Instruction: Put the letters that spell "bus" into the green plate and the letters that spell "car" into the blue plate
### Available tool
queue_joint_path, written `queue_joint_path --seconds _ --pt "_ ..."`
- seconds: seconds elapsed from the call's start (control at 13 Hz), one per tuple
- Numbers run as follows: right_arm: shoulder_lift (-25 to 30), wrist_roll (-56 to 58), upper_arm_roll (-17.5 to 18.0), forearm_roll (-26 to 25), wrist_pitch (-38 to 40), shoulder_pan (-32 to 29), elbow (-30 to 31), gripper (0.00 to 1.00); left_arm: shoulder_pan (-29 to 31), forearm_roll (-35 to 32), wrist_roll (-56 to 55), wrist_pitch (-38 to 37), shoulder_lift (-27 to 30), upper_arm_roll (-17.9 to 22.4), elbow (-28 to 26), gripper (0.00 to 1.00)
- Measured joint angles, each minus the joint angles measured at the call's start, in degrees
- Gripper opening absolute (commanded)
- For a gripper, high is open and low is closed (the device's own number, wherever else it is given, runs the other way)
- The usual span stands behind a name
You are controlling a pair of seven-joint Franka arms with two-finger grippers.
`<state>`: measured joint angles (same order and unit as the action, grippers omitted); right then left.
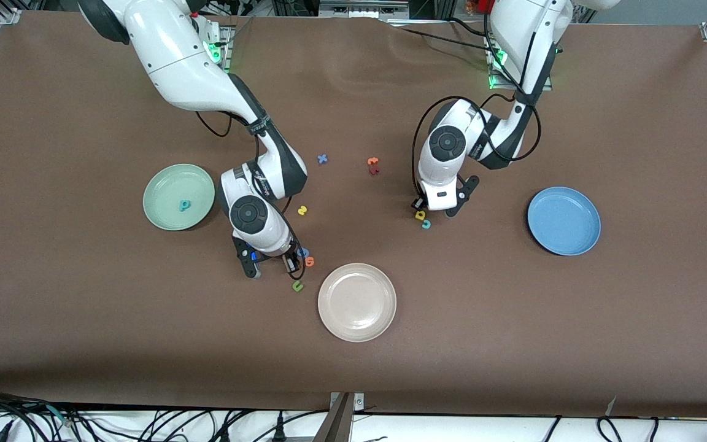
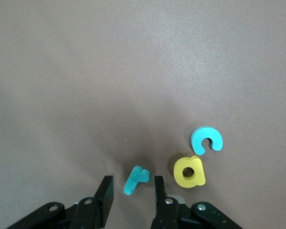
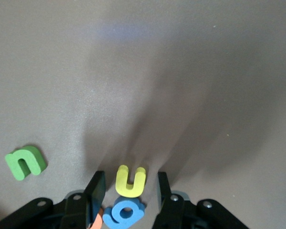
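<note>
My left gripper (image 2: 132,191) is open and low over the table, its fingers on either side of the teal r (image 2: 136,180) without touching it. The yellow a (image 2: 189,171) and teal c (image 2: 207,140) lie just beside it. The blue plate (image 1: 563,221) sits toward the left arm's end and holds nothing. My right gripper (image 3: 129,188) is open, with the yellow u (image 3: 130,181) between its fingers and a gap on each side. The yellow s (image 1: 302,210) lies close by. The green plate (image 1: 178,196) holds the teal b/p letter (image 1: 185,205).
A blue letter (image 3: 124,213) touches the yellow u, with an orange letter (image 1: 309,261) beside it. A dark green u (image 1: 297,285) lies nearer the camera. A beige plate (image 1: 357,301) sits mid-table. A blue x (image 1: 323,159) and orange and red letters (image 1: 373,166) lie nearer the bases.
</note>
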<state>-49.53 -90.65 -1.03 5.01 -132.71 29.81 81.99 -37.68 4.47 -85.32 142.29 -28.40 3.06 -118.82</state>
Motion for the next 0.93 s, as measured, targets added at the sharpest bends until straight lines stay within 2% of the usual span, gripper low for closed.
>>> queue_joint_path --seconds 0.15,0.39,0.46,0.69,0.93 --pt "0.0 0.0 0.0 0.0 0.0 0.0 -0.28 0.13 -0.01 0.0 0.0 0.31 -0.04 -0.01 -0.45 0.42" --pt "0.0 0.01 -0.03 -0.02 0.01 0.0 -0.34 0.13 -0.06 0.0 0.0 0.57 -0.14 -0.01 -0.91 0.41" --pt "0.0 0.1 -0.16 -0.14 0.01 0.0 -0.42 0.13 -0.1 0.0 0.0 0.69 -0.26 -0.02 -0.91 0.33" --pt "0.56 1.93 -1.06 -2.82 3.39 -0.25 -1.42 0.14 -0.16 0.0 0.0 1.55 -0.35 -0.03 -0.91 0.0" --pt "3.12 12.53 -3.12 -4.11 10.14 -0.93 -2.14 0.14 -0.22 -0.05 0.57 1.6 -0.39 -0.03 -0.91 0.0"
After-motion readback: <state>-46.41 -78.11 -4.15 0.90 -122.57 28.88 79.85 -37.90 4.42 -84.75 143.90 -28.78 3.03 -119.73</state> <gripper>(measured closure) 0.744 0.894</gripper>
